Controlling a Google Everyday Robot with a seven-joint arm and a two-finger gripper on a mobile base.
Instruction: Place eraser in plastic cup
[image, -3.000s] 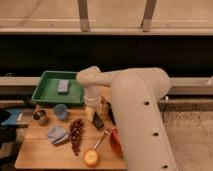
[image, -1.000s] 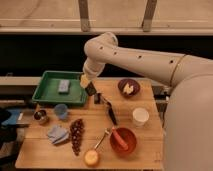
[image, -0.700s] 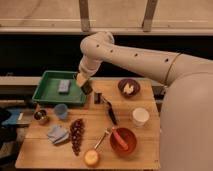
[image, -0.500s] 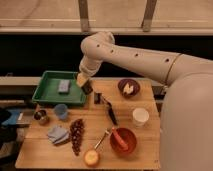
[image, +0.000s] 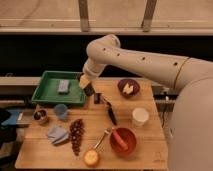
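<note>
My gripper (image: 88, 90) hangs from the white arm just off the right edge of the green tray (image: 45, 95), above the wooden table. It is shut on a dark flat block that sticks out below the fingers, the eraser (image: 90, 92). The plastic cup (image: 61, 111), small and light blue, stands upright on the table below and to the left of the gripper, in front of the tray.
A grey-blue block (image: 63, 86) lies in the tray. A small dark object (image: 97, 98) and a black-handled utensil (image: 111, 114) lie right of the gripper. Also on the table: white cup (image: 140, 116), dark bowl (image: 128, 88), red bowl (image: 123, 141), grapes (image: 76, 134), cloth (image: 57, 134), metal cup (image: 40, 116).
The gripper has risen well above the table near the tray's right edge, staying shut. The things on the table have not moved.
</note>
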